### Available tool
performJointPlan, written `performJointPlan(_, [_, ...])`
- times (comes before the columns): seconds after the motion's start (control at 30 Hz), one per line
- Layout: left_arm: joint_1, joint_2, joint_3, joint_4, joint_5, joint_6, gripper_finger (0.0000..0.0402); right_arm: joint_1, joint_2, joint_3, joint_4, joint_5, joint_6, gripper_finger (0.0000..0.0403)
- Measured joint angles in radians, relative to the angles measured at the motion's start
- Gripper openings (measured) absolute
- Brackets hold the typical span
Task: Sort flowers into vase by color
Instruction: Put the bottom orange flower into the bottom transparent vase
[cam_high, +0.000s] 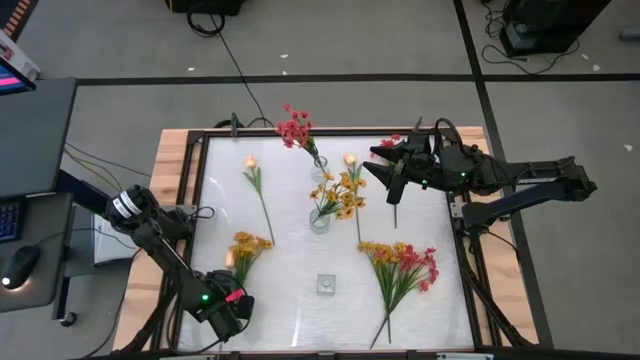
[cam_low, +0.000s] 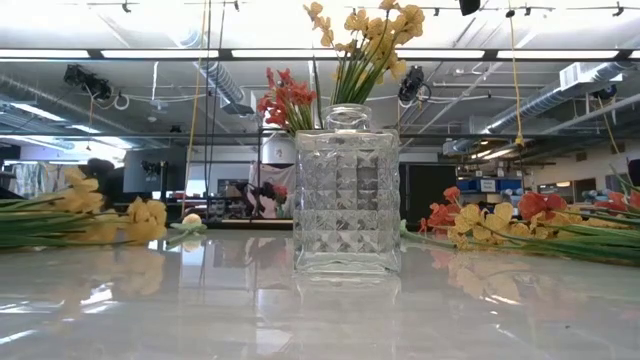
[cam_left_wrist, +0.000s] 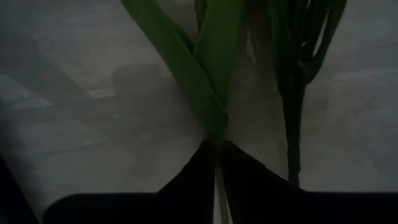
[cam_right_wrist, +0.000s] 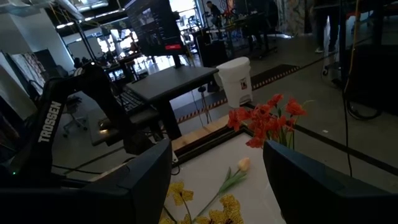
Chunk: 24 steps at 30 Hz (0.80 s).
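The left gripper (cam_high: 236, 297) sits low at the table's (cam_high: 290, 300) near-left corner, its fingers (cam_left_wrist: 186, 186) pressed together on a green stem (cam_left_wrist: 219, 186) that emerges straight out from between them in the left wrist view; a second stem (cam_left_wrist: 292, 124) runs just beside it, outside the grip. From above, that gripper lies at the stem end of the yellow flowers (cam_high: 246, 245) lying left of the yellow vase (cam_high: 320, 220). That vase, near mid-table, holds a yellow-orange bunch (cam_high: 340, 192). Behind it stands the red vase (cam_high: 318, 165), with red blossoms (cam_high: 294, 128) leaning toward the far edge. A peach bud (cam_high: 250, 162) lies far-left of the yellow vase, and another bud (cam_high: 350, 159) lies just to its right. A mixed red and yellow bunch (cam_high: 402, 265) lies near-right of the yellow vase. An empty square vase (cam_high: 326, 285) stands in front of it, toward the near edge. The right gripper (cam_high: 392, 172) hovers right of the red vase, fingers (cam_right_wrist: 298, 174) spread wide with nothing between them, well apart from any loose flower. A red sprig (cam_high: 391, 141) beside it does not touch the arm.
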Motion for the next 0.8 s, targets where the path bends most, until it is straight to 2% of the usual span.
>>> performJointPlan(0.37, [0.006,-0.015,-0.001,-0.009,0.019,-0.002,0.0023,0.0,0.0,0.0,0.0,0.0,0.0,0.0261])
performJointPlan(0.57, [0.006,-0.074,-0.003,-0.053,0.031,-0.003,0.0023,0.0,0.0,0.0,0.0,0.0,0.0,0.0261])
performJointPlan(0.8, [0.006,-0.163,-0.002,-0.089,-0.014,-0.001,0.0023,0.0,0.0,0.0,0.0,0.0,0.0,0.0261])
